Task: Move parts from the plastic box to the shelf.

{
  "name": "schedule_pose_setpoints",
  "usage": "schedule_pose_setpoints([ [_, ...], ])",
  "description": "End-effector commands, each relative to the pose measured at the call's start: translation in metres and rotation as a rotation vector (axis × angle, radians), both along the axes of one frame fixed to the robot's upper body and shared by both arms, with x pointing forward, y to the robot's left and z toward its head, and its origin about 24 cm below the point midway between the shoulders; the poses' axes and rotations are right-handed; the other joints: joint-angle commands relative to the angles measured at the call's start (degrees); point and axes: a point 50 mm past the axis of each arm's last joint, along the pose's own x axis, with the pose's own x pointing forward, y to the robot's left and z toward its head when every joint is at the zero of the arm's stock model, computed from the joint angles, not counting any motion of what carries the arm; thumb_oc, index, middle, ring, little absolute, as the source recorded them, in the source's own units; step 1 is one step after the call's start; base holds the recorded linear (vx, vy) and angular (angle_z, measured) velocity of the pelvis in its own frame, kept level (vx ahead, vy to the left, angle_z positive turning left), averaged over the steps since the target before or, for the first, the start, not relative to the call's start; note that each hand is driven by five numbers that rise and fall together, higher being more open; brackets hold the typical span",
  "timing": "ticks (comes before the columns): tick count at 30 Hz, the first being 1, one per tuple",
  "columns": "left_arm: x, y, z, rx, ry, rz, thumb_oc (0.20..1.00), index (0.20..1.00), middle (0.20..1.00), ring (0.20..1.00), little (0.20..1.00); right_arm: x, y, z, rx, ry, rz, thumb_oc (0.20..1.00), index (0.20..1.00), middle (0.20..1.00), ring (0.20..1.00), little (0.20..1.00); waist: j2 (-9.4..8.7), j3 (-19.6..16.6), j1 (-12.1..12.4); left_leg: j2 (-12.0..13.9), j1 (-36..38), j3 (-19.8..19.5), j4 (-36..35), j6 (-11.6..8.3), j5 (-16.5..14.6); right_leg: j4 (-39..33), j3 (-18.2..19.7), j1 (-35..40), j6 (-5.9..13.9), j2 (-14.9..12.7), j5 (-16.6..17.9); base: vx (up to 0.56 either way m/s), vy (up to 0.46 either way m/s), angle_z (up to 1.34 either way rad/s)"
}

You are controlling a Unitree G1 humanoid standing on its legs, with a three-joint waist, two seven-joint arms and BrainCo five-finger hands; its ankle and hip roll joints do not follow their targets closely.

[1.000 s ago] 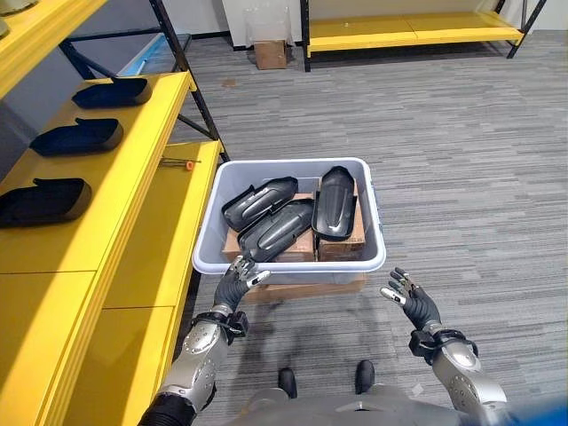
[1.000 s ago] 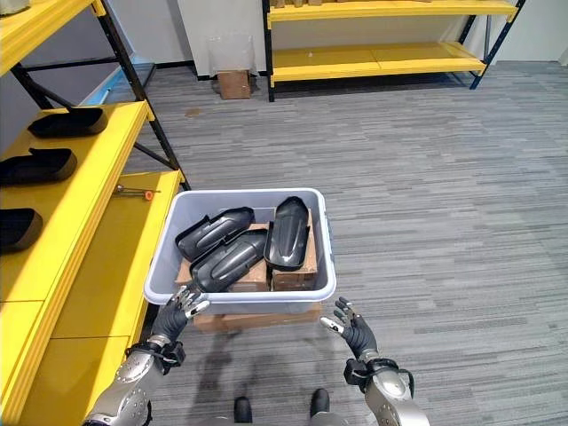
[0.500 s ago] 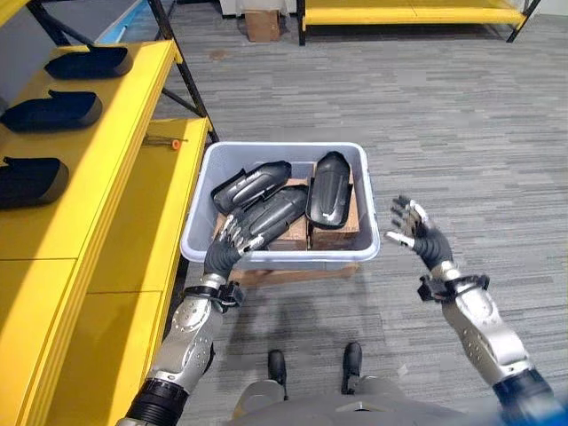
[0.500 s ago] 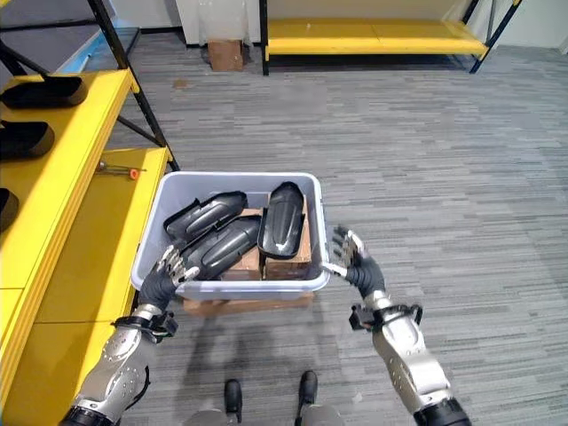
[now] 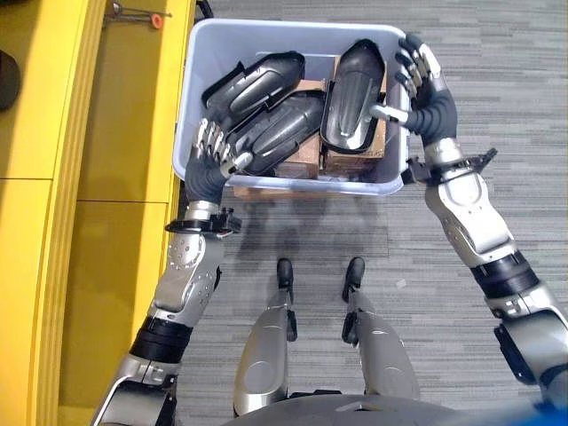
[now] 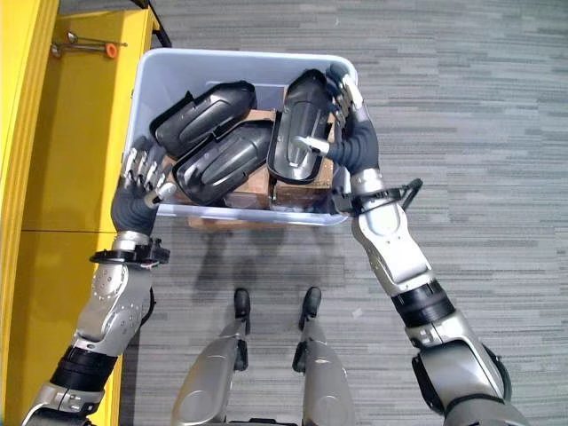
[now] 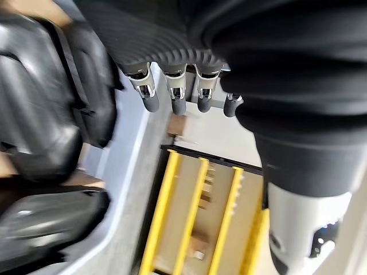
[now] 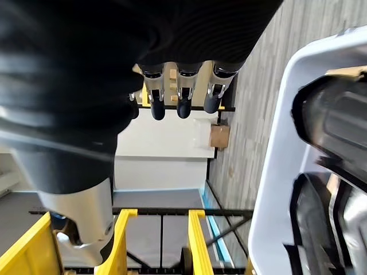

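Pale grey plastic box (image 5: 197,53), glossy black parts (image 5: 259,82), yellow shelf (image 5: 53,177), grey-striped carpet (image 5: 497,106).

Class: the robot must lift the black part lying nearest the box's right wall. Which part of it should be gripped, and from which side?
Probably its long edges, from above. The black part lies on a cardboard block, domed side up, its long axis running front to back. The right robot hand, open at the plastic box's right rim, is closest.

Silver-grey arms, dark ribbed wrist covers, dark-tipped fingers
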Motion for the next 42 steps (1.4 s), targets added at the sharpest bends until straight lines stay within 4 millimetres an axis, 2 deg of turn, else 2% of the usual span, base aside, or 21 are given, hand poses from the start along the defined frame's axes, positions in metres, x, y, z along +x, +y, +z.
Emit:
schedule_pose_setpoints([
  [1,-0.018,-0.003,0.028,0.005,-0.168,-0.022,1.000,1.000,1.000,1.000,1.000,-0.001,0.018,0.034,0.053,-0.149,0.004,1.000,1.000,1.000,1.000,1.000,-1.82,-3.29,0.67,1.90,-3.80,-1.01,3.73,-2.34,-1.05,6.60,3.10,0.79,7.82,-8.43,-3.95,-0.03,0.039,-0.04],
  [9,-0.022,-0.010,0.034,-0.001,-0.195,-0.073,1.000,1.000,1.000,1.000,1.000,0.013,0.028,0.056,0.062,-0.162,-0.033,1.000,1.000,1.000,1.000,1.000,-1.58,-1.98,1.53,1.43,-5.46,-1.04,4.66,-1.98,-1.21,7.23,3.32,-0.62,7.52,-8.61,-3.70,0.00,0.003,-0.01],
  [19,-0.025,-0.015,0.034,-0.010,-0.198,-0.111,1.000,1.000,1.000,1.000,1.000,0.038,0.036,0.054,0.059,-0.056,-0.067,1.000,1.000,1.000,1.000,1.000,-1.23,-0.65,2.65,0.98,-7.74,-1.53,5.32,-1.85,-0.95,7.78,2.90,-2.69,7.29,-8.73,-3.45,0.00,0.001,0.02],
  [21,-0.025,-0.019,0.032,-0.015,-0.186,-0.135,1.000,1.000,1.000,1.000,1.000,0.051,0.039,0.045,0.048,0.022,-0.094,1.000,1.000,1.000,1.000,1.000,-0.90,0.04,3.39,0.85,-8.08,-1.81,5.51,-1.87,-1.08,8.14,2.62,-2.89,7.26,-8.73,-3.69,0.00,0.000,0.00],
  [27,-0.024,-0.024,0.032,-0.019,-0.186,-0.163,1.000,1.000,1.000,1.000,1.000,0.067,0.040,0.026,0.046,0.146,-0.122,1.000,1.000,1.000,1.000,1.000,-0.20,0.78,4.36,0.62,-9.11,-2.44,5.60,-1.78,-0.74,8.61,2.13,-3.55,7.15,-8.88,-3.88,0.00,0.003,0.06],
  [28,-0.023,-0.026,0.033,-0.019,-0.187,-0.172,1.000,1.000,1.000,1.000,1.000,0.072,0.039,0.016,0.063,0.204,-0.134,1.000,1.000,1.000,1.000,1.000,0.13,0.96,4.68,0.53,-9.45,-2.62,5.63,-1.73,-0.62,8.74,2.00,-3.81,7.11,-8.94,-3.96,0.00,-0.003,0.07],
  [29,-0.023,-0.026,0.033,-0.019,-0.187,-0.172,1.000,1.000,1.000,1.000,1.000,0.072,0.039,0.016,0.063,0.203,-0.134,1.000,1.000,1.000,1.000,1.000,0.13,0.96,4.67,0.53,-9.49,-2.63,5.65,-1.73,-0.62,8.75,1.99,-3.84,7.10,-8.94,-3.97,0.01,-0.003,0.05],
  [30,-0.023,-0.028,0.033,-0.020,-0.185,-0.178,1.000,1.000,1.000,1.000,1.000,0.078,0.034,0.004,0.081,0.265,-0.162,1.000,1.000,1.000,1.000,1.000,0.47,1.01,5.18,0.38,-9.63,-2.89,5.51,-1.69,-0.52,8.82,1.79,-3.94,7.10,-8.95,-4.06,0.00,0.000,0.00],
  [32,-0.022,-0.030,0.035,-0.023,-0.193,-0.186,1.000,1.000,1.000,1.000,1.000,0.082,0.030,-0.008,0.106,0.330,-0.184,1.000,1.000,1.000,1.000,1.000,0.99,1.19,5.67,0.21,-9.98,-3.18,5.45,-1.65,-0.38,8.99,1.51,-4.10,7.10,-9.04,-4.16,0.01,0.004,0.03],
  [34,-0.022,-0.030,0.036,-0.022,-0.199,-0.188,1.000,1.000,1.000,1.000,1.000,0.084,0.027,-0.012,0.114,0.350,-0.198,1.000,1.000,1.000,1.000,1.000,1.24,1.24,5.89,0.20,-10.15,-3.34,5.45,-1.65,-0.34,9.11,1.34,-4.23,7.13,-9.08,-4.25,0.00,0.003,0.05],
  [38,-0.022,-0.035,0.040,-0.029,-0.218,-0.209,1.000,1.000,1.000,1.000,1.000,0.090,0.016,-0.030,0.130,0.456,-0.250,1.000,1.000,1.000,1.000,1.000,2.26,1.30,6.99,-0.25,-10.68,-3.64,5.48,-1.52,-0.18,9.32,0.99,-4.67,7.22,-9.31,-4.40,0.00,0.001,0.01],
  [42,-0.022,-0.039,0.042,-0.027,-0.232,-0.222,1.000,1.000,1.000,1.000,1.000,0.091,0.019,-0.038,0.086,0.492,-0.261,1.000,1.000,1.000,1.000,1.000,2.79,1.60,7.53,-0.53,-11.40,-4.05,5.69,-1.45,-0.07,9.47,0.83,-4.96,7.26,-9.50,-4.48,-0.01,0.004,0.06],
])
